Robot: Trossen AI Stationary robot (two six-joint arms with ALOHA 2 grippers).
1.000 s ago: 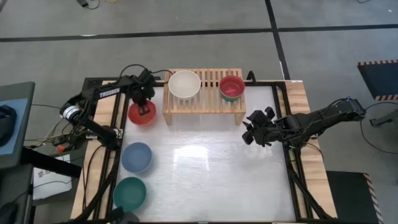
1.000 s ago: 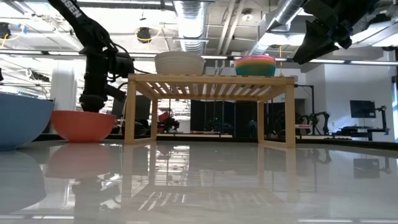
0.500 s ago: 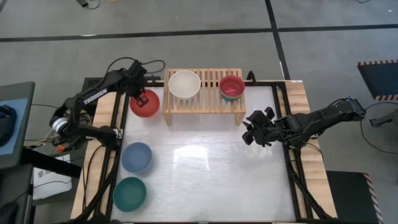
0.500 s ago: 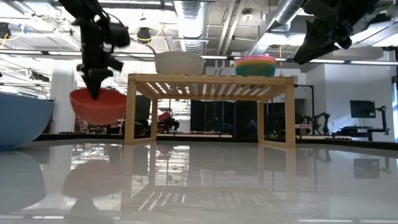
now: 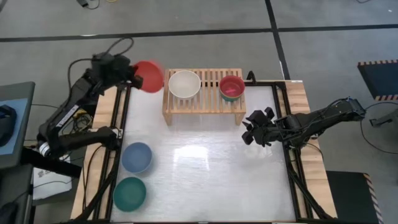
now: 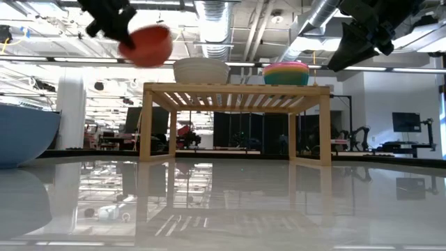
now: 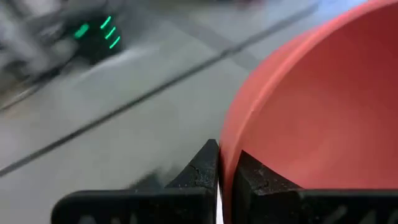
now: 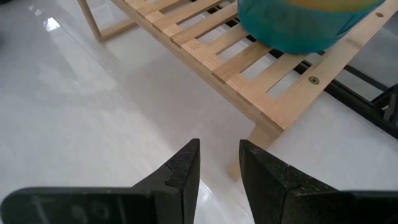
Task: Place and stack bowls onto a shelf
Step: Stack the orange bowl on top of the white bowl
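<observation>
White and glossy, the table (image 5: 205, 168) carries the shelf (image 5: 202, 106) along its far edge, with a cream bowl (image 5: 184, 84) on the slats toward the left end and a stack of small bowls (image 5: 232, 88), pink uppermost, toward the right, while a slate blue bowl (image 5: 137, 157) and a teal bowl (image 5: 129, 193) sit upright near the left edge. Reaching up and back from the left side, the left gripper (image 5: 127, 76) has its fingers pinched on the rim of the red bowl (image 5: 148, 76), held in the air above shelf height just left of the shelf's left end, tilted so its opening faces sideways. Off the shelf's right end hangs the right gripper (image 5: 252, 132), fingers a narrow gap apart and empty.
</observation>
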